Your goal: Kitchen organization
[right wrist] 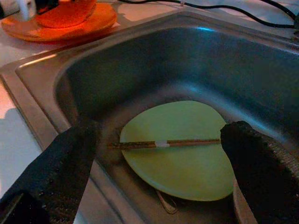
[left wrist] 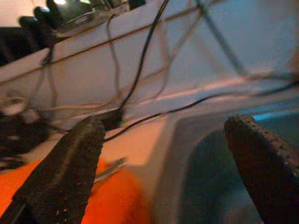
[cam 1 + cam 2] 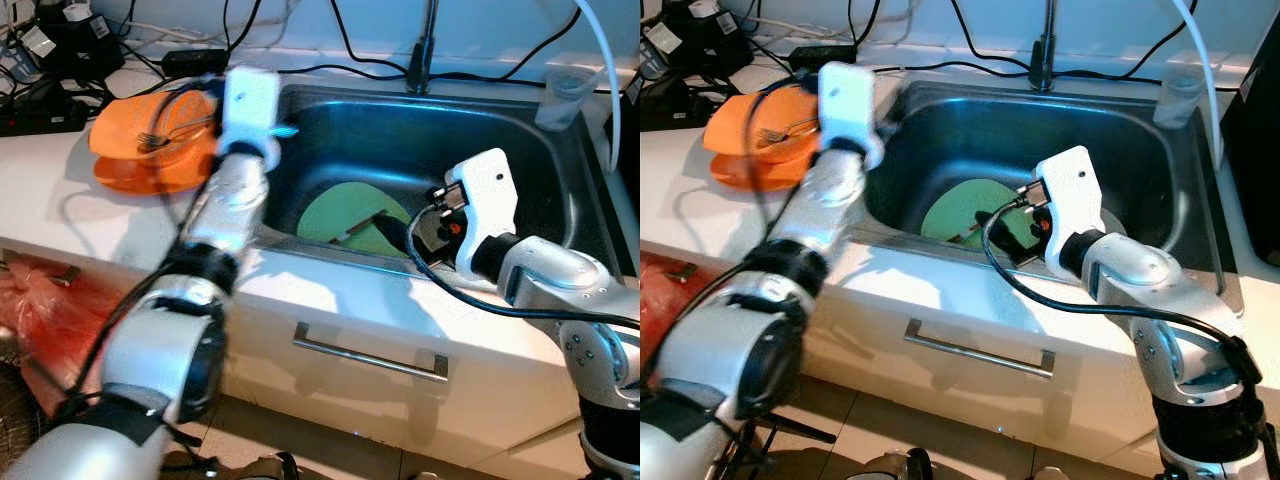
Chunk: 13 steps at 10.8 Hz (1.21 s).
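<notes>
— Where are the chopsticks (image 1: pixel 168 143) now?

— They lie flat across the green plate (image 1: pixel 187 154) on the bottom of the sink (image 3: pixel 520 160). Their long axis runs across the gap between the two fingers of the right gripper (image 1: pixel 154 158), just ahead of it and lower.

— So the right arm is nearer?

— Yes, I think so. Its jaws are spread wide and hold nothing. The left gripper (image 2: pixel 163 163) is up at the sink's left rim, near the orange plates (image 3: pixel 150 150) on the bench (image 3: pixel 40 200), with a fork (image 3: pixel 165 135) on them. Its jaws are also released and empty.
</notes>
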{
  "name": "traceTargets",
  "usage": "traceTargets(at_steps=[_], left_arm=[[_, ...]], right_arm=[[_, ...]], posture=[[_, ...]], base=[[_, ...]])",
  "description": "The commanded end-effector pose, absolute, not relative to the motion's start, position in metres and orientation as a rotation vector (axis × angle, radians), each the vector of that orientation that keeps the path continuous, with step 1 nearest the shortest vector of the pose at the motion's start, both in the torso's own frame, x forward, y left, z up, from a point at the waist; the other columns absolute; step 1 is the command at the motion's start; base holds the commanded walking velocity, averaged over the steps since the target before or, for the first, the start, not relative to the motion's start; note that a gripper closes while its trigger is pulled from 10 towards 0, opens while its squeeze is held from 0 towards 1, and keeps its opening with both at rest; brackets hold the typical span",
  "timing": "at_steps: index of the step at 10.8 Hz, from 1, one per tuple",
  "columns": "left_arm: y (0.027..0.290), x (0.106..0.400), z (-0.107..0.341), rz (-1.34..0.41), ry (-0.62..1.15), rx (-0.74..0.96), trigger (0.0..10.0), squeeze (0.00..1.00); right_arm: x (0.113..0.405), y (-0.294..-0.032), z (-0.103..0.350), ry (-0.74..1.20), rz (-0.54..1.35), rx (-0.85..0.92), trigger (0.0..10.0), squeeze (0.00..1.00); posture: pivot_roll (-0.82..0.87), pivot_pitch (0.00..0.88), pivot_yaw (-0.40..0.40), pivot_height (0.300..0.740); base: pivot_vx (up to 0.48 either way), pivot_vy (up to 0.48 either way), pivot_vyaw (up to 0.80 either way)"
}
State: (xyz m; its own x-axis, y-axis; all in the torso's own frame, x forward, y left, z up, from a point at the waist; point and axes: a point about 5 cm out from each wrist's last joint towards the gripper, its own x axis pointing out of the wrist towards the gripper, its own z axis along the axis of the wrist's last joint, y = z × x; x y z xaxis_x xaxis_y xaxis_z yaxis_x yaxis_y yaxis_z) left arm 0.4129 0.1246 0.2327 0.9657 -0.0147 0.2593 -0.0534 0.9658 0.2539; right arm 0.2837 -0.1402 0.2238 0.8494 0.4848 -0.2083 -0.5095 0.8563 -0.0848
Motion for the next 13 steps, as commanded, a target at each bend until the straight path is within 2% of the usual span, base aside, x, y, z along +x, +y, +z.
traceTargets(at_steps=[1,2,3,4,7,13], left_arm=[[0.133,0.414,0.228,0.056,-0.232,0.310,10.0,1.00],[0.139,0.415,0.226,0.072,-0.203,0.332,10.0,1.00],[0.144,0.416,0.225,0.092,-0.181,0.381,10.0,0.95],[0.151,0.416,0.224,0.094,-0.168,0.397,10.0,0.00],[0.160,0.417,0.224,0.122,-0.160,0.437,10.0,0.00],[0.166,0.420,0.237,0.142,-0.161,0.456,10.0,0.00]], right_arm=[[0.285,-0.137,0.226,0.165,0.540,-0.136,10.0,0.00],[0.285,-0.136,0.226,0.163,0.543,-0.134,10.0,0.00],[0.285,-0.135,0.226,0.159,0.543,-0.131,10.0,0.00],[0.285,-0.134,0.226,0.157,0.542,-0.128,10.0,0.00],[0.276,-0.130,0.225,0.149,0.563,-0.106,10.0,0.00],[0.249,-0.107,0.230,0.105,0.737,-0.059,10.0,0.00]], posture=[[-0.16,0.070,0.106,0.740],[-0.15,0.071,0.104,0.740],[-0.15,0.072,0.105,0.740],[-0.15,0.076,0.104,0.740],[-0.16,0.100,0.107,0.740],[-0.17,0.143,0.123,0.740]], base=[[0.000,0.000,0.00],[0.000,0.000,0.00],[0.000,0.000,0.00],[0.000,0.000,0.00],[0.000,0.000,0.00],[0.000,0.000,0.00]])
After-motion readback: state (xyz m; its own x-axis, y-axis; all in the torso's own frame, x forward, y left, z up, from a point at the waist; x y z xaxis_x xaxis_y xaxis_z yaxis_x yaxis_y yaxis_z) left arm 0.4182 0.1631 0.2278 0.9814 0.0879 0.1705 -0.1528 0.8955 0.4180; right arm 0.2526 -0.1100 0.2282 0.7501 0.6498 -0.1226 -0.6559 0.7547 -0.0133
